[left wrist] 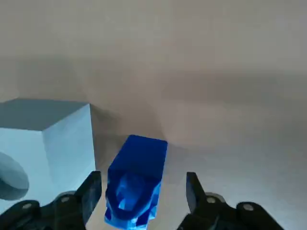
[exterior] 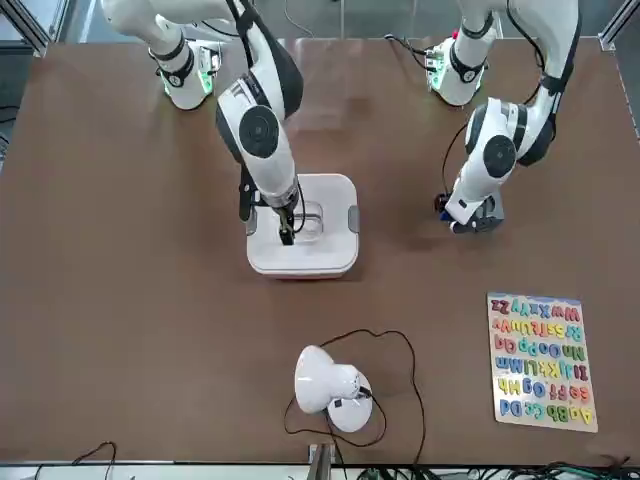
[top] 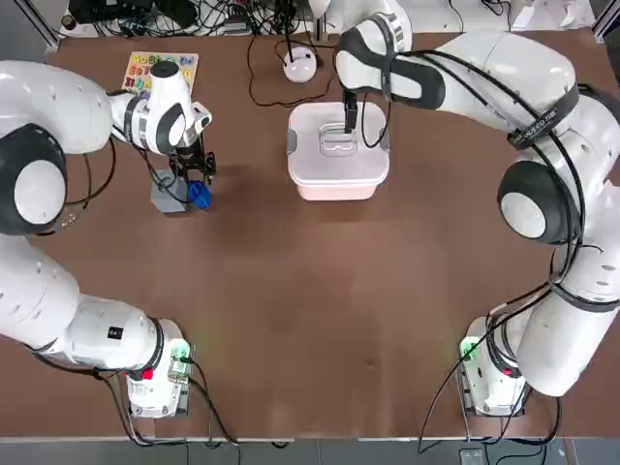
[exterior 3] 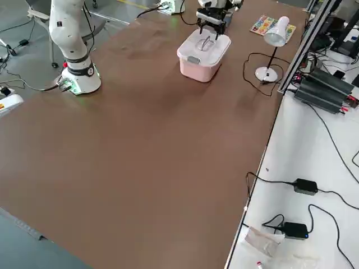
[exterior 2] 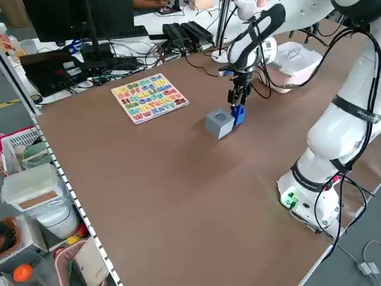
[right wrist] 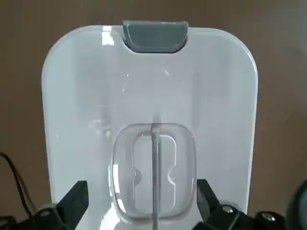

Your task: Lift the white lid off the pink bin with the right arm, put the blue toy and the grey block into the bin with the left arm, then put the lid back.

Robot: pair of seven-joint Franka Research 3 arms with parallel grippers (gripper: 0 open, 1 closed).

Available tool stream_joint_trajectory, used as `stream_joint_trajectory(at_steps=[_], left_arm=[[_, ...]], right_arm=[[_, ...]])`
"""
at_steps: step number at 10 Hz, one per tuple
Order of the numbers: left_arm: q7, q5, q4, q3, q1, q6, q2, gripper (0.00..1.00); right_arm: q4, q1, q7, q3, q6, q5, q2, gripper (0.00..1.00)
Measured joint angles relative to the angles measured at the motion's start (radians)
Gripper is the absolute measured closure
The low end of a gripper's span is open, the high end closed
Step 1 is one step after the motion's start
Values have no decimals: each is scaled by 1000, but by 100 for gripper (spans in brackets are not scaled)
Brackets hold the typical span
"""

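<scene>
The blue toy [top: 199, 195] rests on the table against the grey block [top: 167, 191], at the left. My left gripper [top: 197, 184] is lowered over the toy. In the left wrist view its fingers stand open on either side of the blue toy [left wrist: 136, 182], with a small gap on each side, and the grey block [left wrist: 43, 143] is just beside one finger. The white lid [top: 337, 143] sits closed on the pink bin [top: 337, 188] at centre back. My right gripper [top: 351, 126] hovers open just over the lid's recessed handle [right wrist: 153, 167].
A colourful alphabet puzzle board [top: 160, 70] lies at the back left. A small round white device [top: 300, 64] with a black cable sits behind the bin. The near half of the brown table [top: 310, 320] holds only the two arm bases.
</scene>
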Motion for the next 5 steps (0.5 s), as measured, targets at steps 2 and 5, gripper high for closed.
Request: stream_joint_trajectory(at_steps=[2, 5], left_arm=[[0, 2, -2, 0, 1, 1, 21, 23], [0, 3, -1, 0, 2, 4, 38, 49]], right_arm=[[-32, 20, 1, 0, 31, 0, 1, 1], [-63, 27, 3, 0, 59, 0, 2, 12]])
